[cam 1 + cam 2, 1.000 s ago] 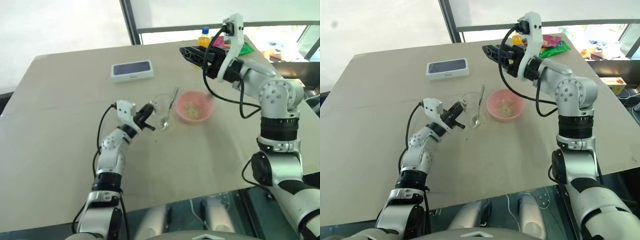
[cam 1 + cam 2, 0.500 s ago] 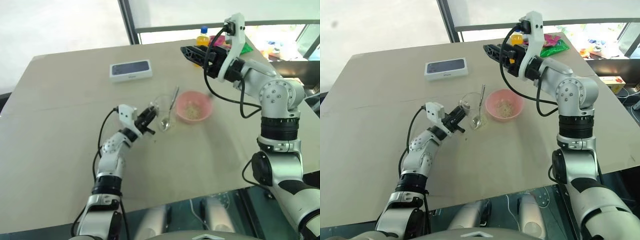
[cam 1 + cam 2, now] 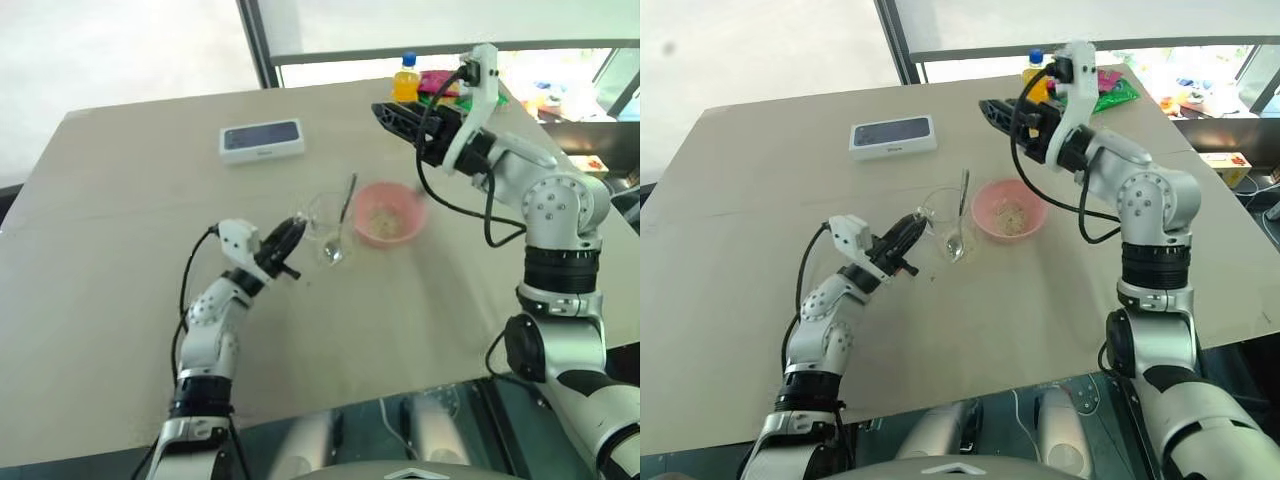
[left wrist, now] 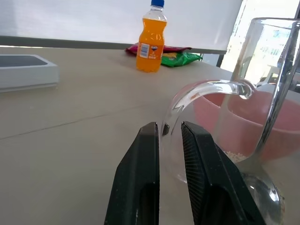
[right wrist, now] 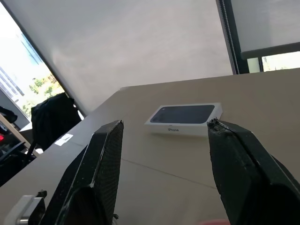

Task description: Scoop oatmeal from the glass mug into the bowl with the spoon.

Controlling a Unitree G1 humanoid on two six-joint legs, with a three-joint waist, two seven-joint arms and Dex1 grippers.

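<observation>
Two black fingers [image 4: 140, 187] of the left pincer [image 4: 165, 133] stand slightly parted around the glass mug [image 3: 322, 215]'s handle, mid-worktop [image 3: 120, 300]; the spoon [image 3: 340, 220] stands inside, beside the bowl [image 3: 388, 213] holding oatmeal [image 3: 1012, 214]. Right pincer [image 5: 164, 129] gapes, empty.

Left wrist view: mug [image 4: 262, 93] cut off by the right edge, rim not fully seen; its handle passes behind the left fingers [image 4: 140, 187], contact unclear. Spoon [image 4: 274, 126] handle runs out of the top, its bowl distorted through the glass. Bowl [image 4: 234, 126] seen only through the mug, right part cut off. Oatmeal [image 4: 232, 153] only a few pale specks. Phone box [image 4: 26, 70] cut by the left edge. Head views: oatmeal [image 3: 1012, 214] too small to judge amount; snack packets [image 3: 1110, 90] partly behind the right arm.
</observation>
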